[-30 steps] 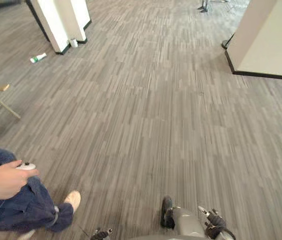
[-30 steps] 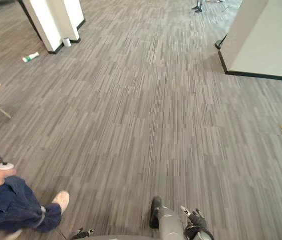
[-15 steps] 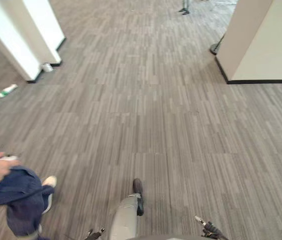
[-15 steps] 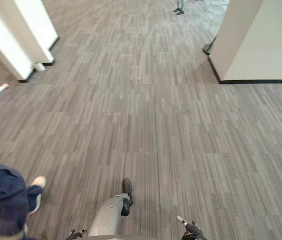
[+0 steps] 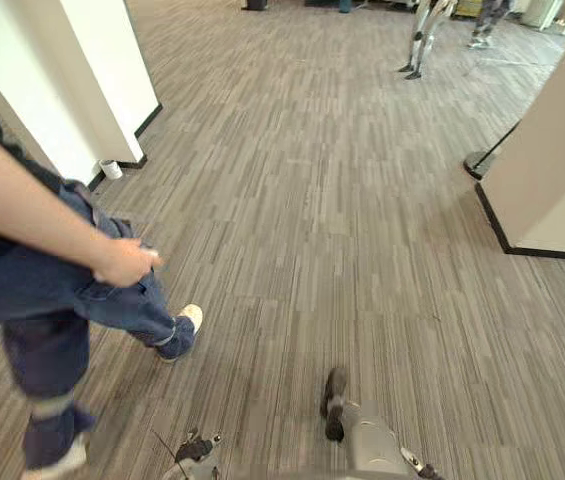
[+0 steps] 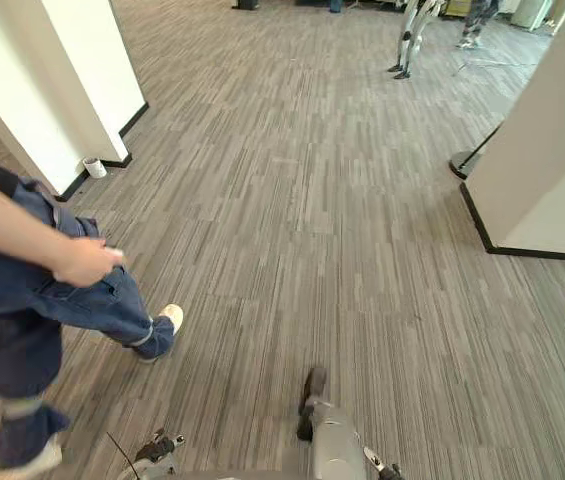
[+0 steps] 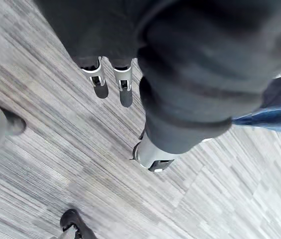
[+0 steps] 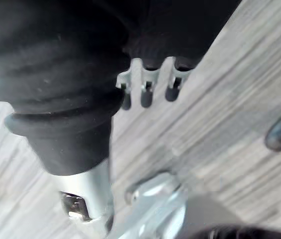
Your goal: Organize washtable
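My left hand hangs over the grey striped carpet. Its fingers are straight, the thumb stands apart, and it holds nothing. My right hand also hangs above the carpet. Its fingers are relaxed, the thumb is off to one side, and there is nothing in it.
A person in blue jeans walks close on my left, one hand out in front. A white column with a small white cup at its base stands to the left. A beige wall is on the right. Open carpet runs ahead.
The whole picture has shifted, so the camera has moved. The person now stands taller and closer at my left, with an arm reaching across the view.
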